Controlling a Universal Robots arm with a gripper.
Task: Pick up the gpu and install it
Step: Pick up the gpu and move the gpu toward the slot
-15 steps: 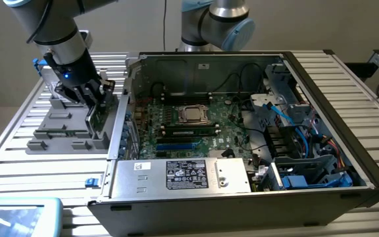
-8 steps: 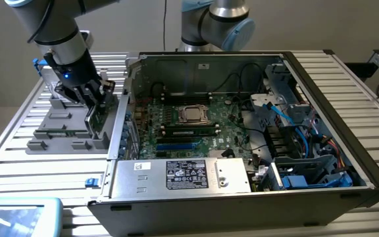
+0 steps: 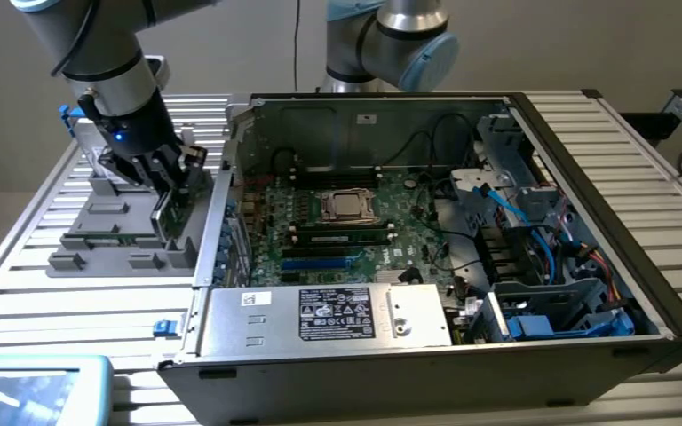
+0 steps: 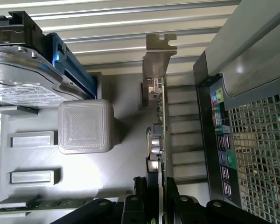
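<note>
Gripper (image 4: 155, 186) is pinching the gpu (image 4: 159, 119), one finger on each flat face, at the end away from the silver bracket (image 4: 157, 56). The card stands on edge, so a face-to-face pinch is the sensible hold. It also leaves the bracket and the long edges free.

In the exterior view this happens at the grey parts fixture (image 3: 99, 240) on that view's left, just beside the open computer case (image 3: 578, 169). Can't tell whether the card has cleared its slot in the fixture or sits in it, because the lower edge is hidden.

The fixture gives each part its own pocket: the hard drive (image 4: 23, 79) stands on edge and the memory stick (image 4: 37, 206) sits in a groove. Both are apart from the card, so the fingers have room.

The case lies on its side with the lid off and the motherboard (image 3: 317, 235) facing up — presumably so the slots can be reached from above. Its rear I/O panel (image 4: 222, 140) runs close alongside the card; my read is that's the tight side for clearance.

Gpu is not in the case yet — install not done.
</note>
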